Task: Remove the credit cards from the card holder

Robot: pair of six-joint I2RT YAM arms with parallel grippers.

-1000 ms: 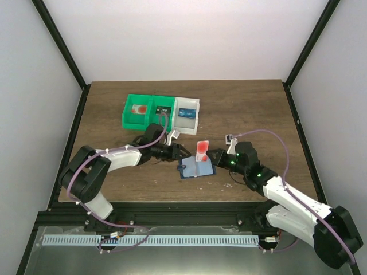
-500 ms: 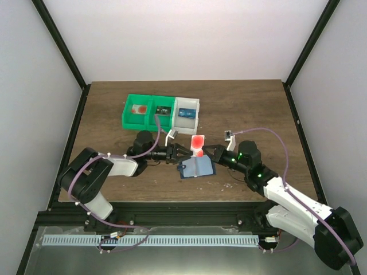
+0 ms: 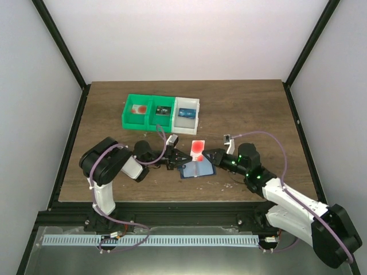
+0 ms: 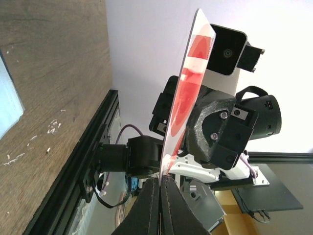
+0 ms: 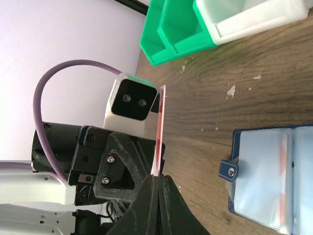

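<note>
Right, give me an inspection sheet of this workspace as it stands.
Surface: wooden table, a few pale specks.
Job's things: card holder lying open; one credit card held off the table between the arms.
Clutter: green bins and white bin, small items inside.
Grippers: left gripper and right gripper both shut on the credit card.
Cables: purple cables looping along both arms.
Surroundings: white walls, black frame.

Green bin (image 3: 136,124) joined to white bin (image 3: 188,100), on brown wooden table (image 3: 246,109)
</note>
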